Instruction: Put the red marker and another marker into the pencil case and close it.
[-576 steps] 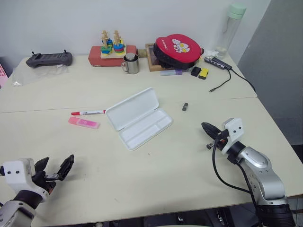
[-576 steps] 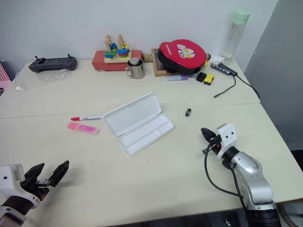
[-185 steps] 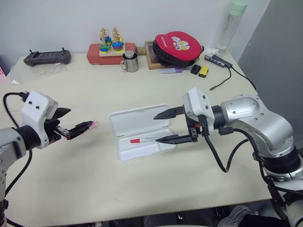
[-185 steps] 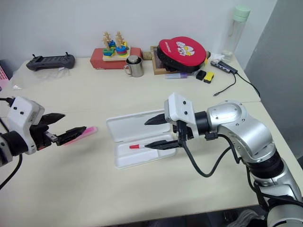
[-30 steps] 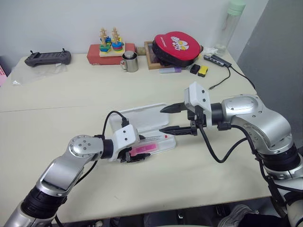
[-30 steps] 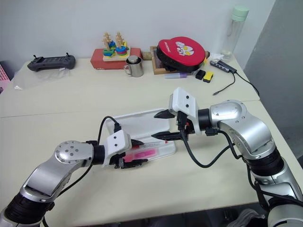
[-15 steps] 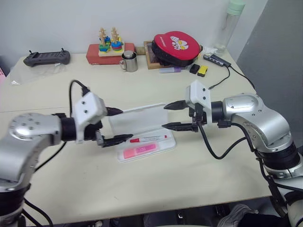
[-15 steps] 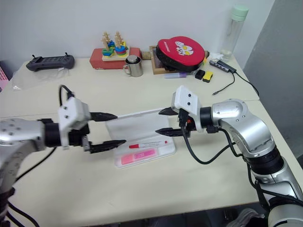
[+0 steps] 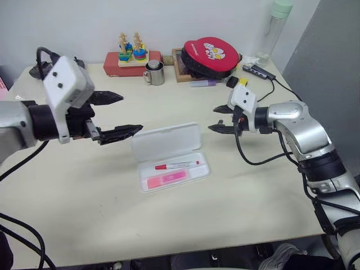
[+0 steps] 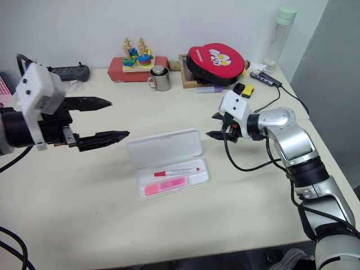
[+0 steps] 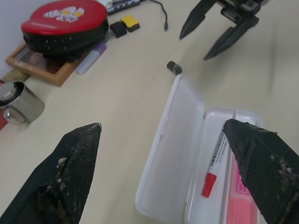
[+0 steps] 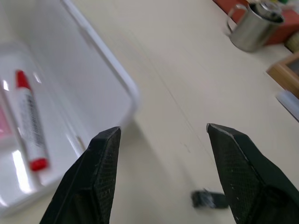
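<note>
My left gripper (image 9: 115,115) is released and empty, jaws spread wide, and it has lifted up and away to the left of the case (image 9: 169,152); earlier it was down in the tray with the highlighter (image 9: 166,179) between its fingers. My right gripper (image 9: 220,118) is also empty, its jaws standing apart with nothing between them. It has pulled back from the case's right edge and now hovers off the lid's far right corner, near a small dark object (image 12: 209,199) on the surface (image 9: 225,191).

Both items sit in the tray: the red marker (image 9: 176,165) lies along the compartment nearest the hinge, and the highlighter lies just beside it in the front compartment. The lid is still folded back flat on the surface.

So I judge loading as done and only the closing left. With both grippers clear, I expect the next move is to get one under the lid's far edge and swing it over, while the light case may slide unless the other gripper steadies it.
</note>
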{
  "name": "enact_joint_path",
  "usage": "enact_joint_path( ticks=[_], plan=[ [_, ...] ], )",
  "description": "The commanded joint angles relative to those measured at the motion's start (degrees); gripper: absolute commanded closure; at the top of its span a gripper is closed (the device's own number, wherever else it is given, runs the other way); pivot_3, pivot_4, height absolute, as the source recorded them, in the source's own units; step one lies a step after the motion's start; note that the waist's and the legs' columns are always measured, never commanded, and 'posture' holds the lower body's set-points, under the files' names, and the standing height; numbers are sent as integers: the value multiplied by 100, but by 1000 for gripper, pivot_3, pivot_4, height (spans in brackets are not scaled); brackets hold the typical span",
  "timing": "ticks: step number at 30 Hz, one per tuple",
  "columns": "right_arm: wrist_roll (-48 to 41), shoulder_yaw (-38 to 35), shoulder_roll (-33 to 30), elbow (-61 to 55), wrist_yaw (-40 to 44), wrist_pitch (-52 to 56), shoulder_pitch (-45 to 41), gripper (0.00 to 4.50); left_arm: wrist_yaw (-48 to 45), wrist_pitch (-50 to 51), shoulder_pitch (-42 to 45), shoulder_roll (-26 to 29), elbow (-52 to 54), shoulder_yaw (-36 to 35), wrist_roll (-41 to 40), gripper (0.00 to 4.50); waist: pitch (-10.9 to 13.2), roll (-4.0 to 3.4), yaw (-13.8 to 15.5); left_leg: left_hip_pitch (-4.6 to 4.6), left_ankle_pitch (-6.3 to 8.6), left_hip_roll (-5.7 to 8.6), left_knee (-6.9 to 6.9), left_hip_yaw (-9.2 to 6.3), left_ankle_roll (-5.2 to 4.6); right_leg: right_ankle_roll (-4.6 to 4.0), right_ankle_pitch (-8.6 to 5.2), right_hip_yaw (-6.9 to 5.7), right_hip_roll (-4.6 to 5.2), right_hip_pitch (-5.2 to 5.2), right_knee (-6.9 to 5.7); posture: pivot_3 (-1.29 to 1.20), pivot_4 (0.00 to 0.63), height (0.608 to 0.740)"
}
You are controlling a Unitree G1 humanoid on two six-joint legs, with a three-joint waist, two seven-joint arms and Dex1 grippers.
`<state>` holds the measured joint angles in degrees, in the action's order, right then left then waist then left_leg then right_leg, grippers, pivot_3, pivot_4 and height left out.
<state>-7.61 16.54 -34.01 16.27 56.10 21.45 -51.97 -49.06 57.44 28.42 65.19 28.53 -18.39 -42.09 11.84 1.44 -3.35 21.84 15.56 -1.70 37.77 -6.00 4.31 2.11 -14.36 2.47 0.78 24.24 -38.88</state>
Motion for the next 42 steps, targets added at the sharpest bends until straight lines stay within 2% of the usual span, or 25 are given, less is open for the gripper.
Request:
enact_joint_path(
  ticks=[1,6,13,21,36,39,42],
  plan=[
    [433,-27,105,969,-136,-715,-330,1440,215,58,163,117,-11,-42,56,16,0,0,-1,1,0,0,0,1,0,-2,1,0,0,1,0,0,150,740],
    [609,-208,532,2124,-456,-930,-629,1440,265,115,254,162,-20,-31,6,16,1,-1,-22,2,0,0,-4,2,0,-4,3,1,0,4,0,0,150,740],
    [672,-479,1148,3101,-982,-846,-894,1440,305,122,211,147,23,-14,31,16,1,-1,-46,2,0,0,-5,2,1,-6,4,1,0,3,-2,0,150,740],
    [808,-699,1440,4199,-1558,-1041,-1215,1440,378,172,135,124,101,-60,1,16,1,-1,-74,2,0,0,-5,0,1,-6,4,1,0,2,-3,0,150,740],
    [941,-874,1620,4679,-1620,-828,-1160,1440,452,163,72,99,144,-84,9,16,1,-2,-107,-3,0,1,-4,-1,1,-7,4,1,1,-1,-8,0,150,740],
    [935,-891,1640,4619,-1573,-773,-1147,1966,471,143,80,103,134,-67,14,0,1,-2,-107,-1,0,1,-4,-2,1,-7,5,1,1,-1,-7,0,150,740],
    [934,-890,1663,4547,-1495,-711,-1132,2758,497,124,87,90,129,-52,19,0,1,-2,-121,-2,0,1,-4,0,1,-6,5,2,1,-1,-7,0,150,740]
  ],
)
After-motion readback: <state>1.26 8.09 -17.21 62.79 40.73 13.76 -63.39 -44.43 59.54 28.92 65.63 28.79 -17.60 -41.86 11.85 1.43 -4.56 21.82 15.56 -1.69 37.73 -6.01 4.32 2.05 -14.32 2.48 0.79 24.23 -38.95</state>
